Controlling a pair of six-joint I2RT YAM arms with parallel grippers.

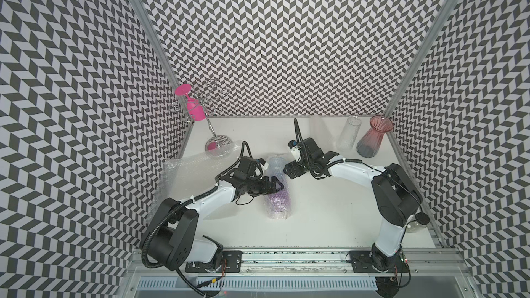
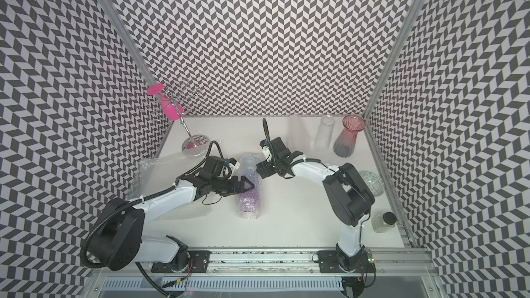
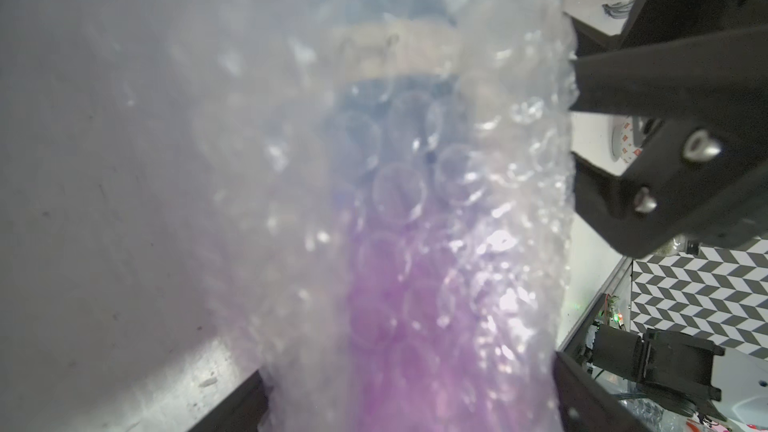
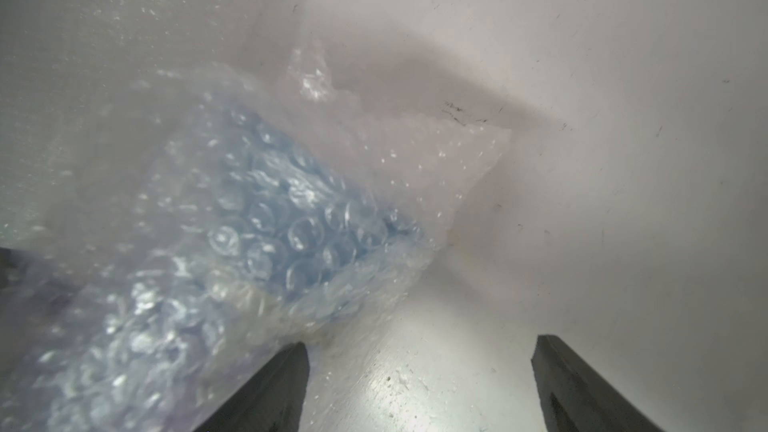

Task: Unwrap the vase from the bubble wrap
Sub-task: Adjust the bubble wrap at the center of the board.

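The vase [image 1: 276,202] lies on its side mid-table in both top views, rolled in the bubble wrap [image 1: 274,164]. It shows purple at the near end and blue at the far end through the wrap [image 2: 249,206]. My left gripper [image 1: 276,186] [image 2: 249,186] is open over the bundle's middle. In the left wrist view the bundle [image 3: 415,243] fills the space between the jaws of the left gripper [image 3: 409,405]. My right gripper [image 1: 288,171] [image 2: 261,170] is open at the bundle's far end. In the right wrist view the right gripper [image 4: 419,344] has bare table between its fingers, with the wrap's blue end [image 4: 291,218] beside one finger.
A loose bubble wrap sheet [image 1: 186,173] lies at the left edge. A wire rack with a pink glass [image 1: 195,107] stands at the back left. A clear vase [image 1: 348,136] and a red vase [image 1: 372,137] stand at the back right. A jar [image 2: 384,222] sits near the right arm's base.
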